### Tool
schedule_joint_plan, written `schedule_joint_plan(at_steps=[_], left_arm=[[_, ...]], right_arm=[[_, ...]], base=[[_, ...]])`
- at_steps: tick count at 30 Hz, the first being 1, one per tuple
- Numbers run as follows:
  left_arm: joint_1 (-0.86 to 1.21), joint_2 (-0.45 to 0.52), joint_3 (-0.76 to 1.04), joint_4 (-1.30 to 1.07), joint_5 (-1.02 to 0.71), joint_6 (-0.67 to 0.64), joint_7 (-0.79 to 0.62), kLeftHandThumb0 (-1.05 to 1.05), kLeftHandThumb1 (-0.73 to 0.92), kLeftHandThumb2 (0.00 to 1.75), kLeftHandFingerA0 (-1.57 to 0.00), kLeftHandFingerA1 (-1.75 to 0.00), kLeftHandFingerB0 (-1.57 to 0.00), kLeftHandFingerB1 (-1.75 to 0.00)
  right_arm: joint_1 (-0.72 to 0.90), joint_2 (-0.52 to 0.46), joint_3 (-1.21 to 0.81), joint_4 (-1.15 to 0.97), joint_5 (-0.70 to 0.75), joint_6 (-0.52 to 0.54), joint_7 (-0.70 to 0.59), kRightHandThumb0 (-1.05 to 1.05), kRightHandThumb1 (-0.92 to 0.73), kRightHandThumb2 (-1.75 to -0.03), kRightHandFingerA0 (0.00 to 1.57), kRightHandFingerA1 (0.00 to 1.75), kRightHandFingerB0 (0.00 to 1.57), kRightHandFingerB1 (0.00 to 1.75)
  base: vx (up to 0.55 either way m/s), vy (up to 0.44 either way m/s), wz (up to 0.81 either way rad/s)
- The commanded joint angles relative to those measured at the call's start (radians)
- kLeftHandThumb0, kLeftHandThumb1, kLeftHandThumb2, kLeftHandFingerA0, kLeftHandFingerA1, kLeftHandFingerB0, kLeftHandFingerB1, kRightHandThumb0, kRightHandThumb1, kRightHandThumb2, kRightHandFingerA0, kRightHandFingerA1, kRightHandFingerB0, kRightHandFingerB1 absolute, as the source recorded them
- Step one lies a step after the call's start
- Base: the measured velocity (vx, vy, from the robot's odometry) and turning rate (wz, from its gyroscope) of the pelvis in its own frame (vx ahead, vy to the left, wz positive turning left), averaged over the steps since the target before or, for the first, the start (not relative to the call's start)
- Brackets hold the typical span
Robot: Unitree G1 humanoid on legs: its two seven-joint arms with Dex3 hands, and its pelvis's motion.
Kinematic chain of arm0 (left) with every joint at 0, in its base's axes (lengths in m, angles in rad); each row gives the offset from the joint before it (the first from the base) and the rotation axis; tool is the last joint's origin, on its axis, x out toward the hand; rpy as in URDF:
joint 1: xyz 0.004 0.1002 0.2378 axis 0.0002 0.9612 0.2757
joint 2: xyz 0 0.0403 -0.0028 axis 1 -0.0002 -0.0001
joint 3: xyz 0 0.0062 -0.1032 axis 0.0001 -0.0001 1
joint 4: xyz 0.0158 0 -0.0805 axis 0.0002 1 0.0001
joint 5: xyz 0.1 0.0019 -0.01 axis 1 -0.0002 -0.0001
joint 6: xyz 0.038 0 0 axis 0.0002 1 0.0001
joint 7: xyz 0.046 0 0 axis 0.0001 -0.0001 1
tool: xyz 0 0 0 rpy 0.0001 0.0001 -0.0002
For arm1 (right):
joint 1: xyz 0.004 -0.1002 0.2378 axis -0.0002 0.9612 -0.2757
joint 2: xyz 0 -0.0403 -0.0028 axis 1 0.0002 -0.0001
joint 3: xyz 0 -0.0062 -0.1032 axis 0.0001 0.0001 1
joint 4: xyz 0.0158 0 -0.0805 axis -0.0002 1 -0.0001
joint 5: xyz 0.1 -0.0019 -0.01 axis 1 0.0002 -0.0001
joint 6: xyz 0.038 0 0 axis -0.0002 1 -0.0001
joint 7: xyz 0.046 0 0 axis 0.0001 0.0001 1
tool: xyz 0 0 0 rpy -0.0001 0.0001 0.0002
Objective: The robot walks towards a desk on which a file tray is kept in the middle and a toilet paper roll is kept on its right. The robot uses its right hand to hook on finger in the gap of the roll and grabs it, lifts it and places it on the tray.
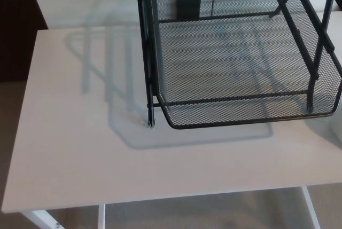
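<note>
Robot hands not in view; mesh file tray [235, 99] on desk [80, 149]

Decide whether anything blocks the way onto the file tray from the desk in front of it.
Nothing visible does. The file tray has a bare mesh floor and an open front above a low rim, and the desk before it is clear. Only the roll's edge, and neither hand, is in view.
</note>
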Motion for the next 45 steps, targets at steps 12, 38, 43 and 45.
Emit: schedule_joint_plan(at_steps=[12,38,43,45], left_arm=[[0.035,0.04,0.25,0.074,-0.193,0.017,-0.078,-0.88,0.92,0.74,-0.31,-0.73,-0.1,-0.61],[0.024,0.056,0.184,0.094,-0.16,-0.027,-0.092,-0.87,0.75,1.15,-0.4,-0.71,-0.15,-0.62],[0.025,0.056,0.186,0.094,-0.165,-0.021,-0.082,-0.85,0.74,1.12,-0.37,-0.7,-0.15,-0.6],[0.029,0.059,0.185,0.098,-0.165,-0.022,-0.084,-0.85,0.74,1.12,-0.36,-0.69,-0.14,-0.6]], right_arm=[[-0.31,-0.15,-0.364,-0.182,0.138,-0.225,-0.166,-1.05,-0.51,-0.89,0.5,0.92,0.17,0.62],[-0.107,-0.39,0.171,-0.442,0.056,0.091,0.382,-0.5,-0.54,-0.59,0.13,0.45,0.09,0.19],[-0.096,-0.417,0.247,-0.481,0.025,0.138,0.375,-0.51,-0.55,-0.58,0.12,0.43,0.1,0.25],[-0.07,-0.442,0.282,-0.515,-0.019,0.14,0.371,-0.54,-0.57,-0.62,0.12,0.42,0.09,0.26]], base=[[0.0,0.0,0.0],[0.0,0.0,0.01],[0.0,0.0,0.0],[0.0,0.0,0.0]])
